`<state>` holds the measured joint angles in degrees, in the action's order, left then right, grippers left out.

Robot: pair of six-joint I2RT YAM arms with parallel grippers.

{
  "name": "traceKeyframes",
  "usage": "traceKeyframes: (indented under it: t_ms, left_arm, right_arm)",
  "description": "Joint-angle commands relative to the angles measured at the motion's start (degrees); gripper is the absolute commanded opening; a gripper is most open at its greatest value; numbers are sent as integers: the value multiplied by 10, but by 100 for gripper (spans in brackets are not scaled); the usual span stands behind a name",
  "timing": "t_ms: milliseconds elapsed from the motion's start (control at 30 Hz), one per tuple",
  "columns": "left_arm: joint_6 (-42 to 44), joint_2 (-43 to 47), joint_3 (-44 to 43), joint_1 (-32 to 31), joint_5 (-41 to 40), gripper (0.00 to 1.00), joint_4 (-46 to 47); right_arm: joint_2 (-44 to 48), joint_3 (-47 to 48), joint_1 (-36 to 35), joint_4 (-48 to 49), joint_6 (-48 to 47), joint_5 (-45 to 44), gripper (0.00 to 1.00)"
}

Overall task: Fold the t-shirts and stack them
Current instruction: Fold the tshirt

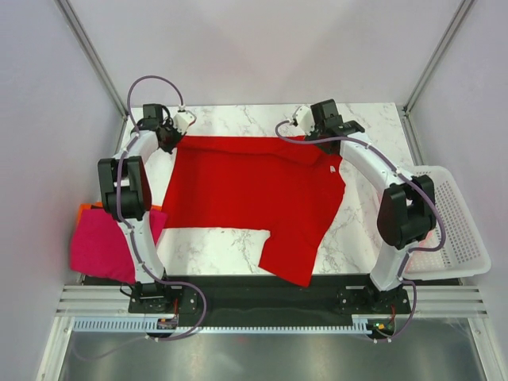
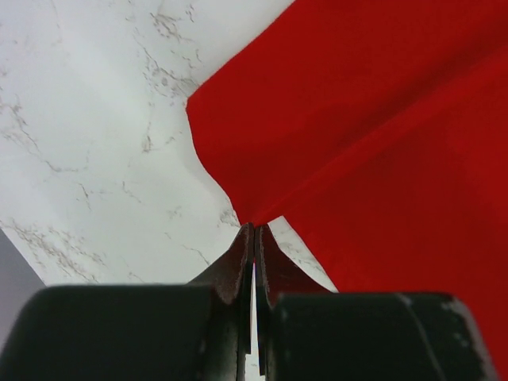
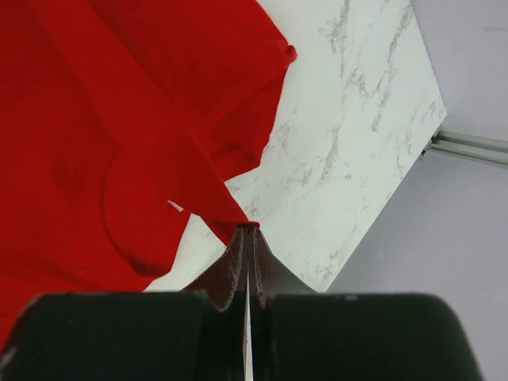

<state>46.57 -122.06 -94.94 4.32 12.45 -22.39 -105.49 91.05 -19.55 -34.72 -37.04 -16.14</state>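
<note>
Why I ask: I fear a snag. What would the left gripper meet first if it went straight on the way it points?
The bright red cloth t-shirt: the left gripper is shut on its edge, so cloth lies right at the tips. Past it, probably white marble tabletop.

Bright red t-shirt (image 1: 238, 190) between black left claw (image 2: 254, 232) and black right claw (image 3: 248, 230); bench (image 1: 238, 117) white, grey-veined; magenta t-shirt (image 1: 99, 246) well apart from left claw; basket (image 1: 460, 230) white, perforated.

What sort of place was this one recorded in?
Probably a robot lab cell, not a home: plain pale walls on metal frame posts enclose a marble-patterned table, and a left arm and right arm stand on a black base plate at its near edge.
</note>
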Motion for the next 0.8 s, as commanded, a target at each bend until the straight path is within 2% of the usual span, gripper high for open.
traceKeyframes:
  t_ms: [0,400,767]
  left_arm:
    - [18,49,20,6,13,2,8]
    - [19,68,63,5,27,2,-8]
    - [17,65,92,9,16,2,-27]
  right_arm:
    - [48,-20,-12,-31,29,10,0]
    - [80,-63,-13,-47,24,2,0]
    - [95,-83,-15,-89,49,47,0]
